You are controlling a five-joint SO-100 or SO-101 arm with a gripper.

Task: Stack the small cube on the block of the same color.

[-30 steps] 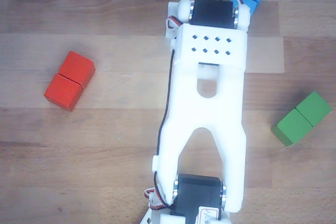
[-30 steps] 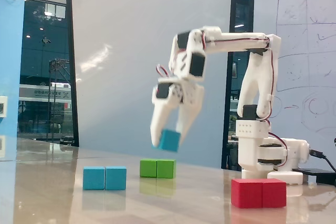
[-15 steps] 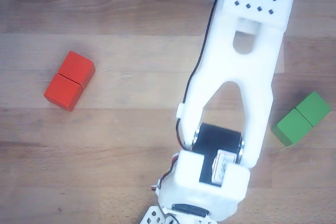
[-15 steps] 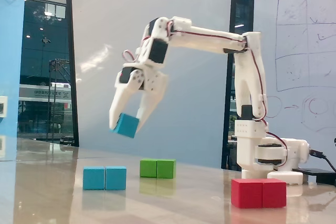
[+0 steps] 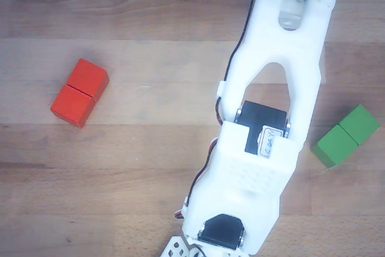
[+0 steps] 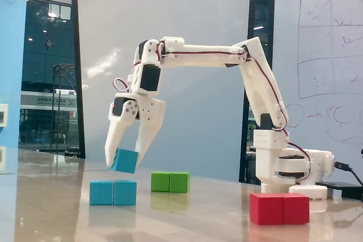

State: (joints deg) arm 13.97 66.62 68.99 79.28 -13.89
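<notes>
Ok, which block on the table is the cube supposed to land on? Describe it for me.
In the fixed view, follow the white arm out to its gripper, which holds the small cube. Just below sits the blue block, farthest left on the table. Its neighbours have the same two-cube shape but are green and red.

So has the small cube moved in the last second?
Yes. In the fixed view the small cube, held in the jaws, has travelled left and down, from above the green block to just over the blue block.
</notes>
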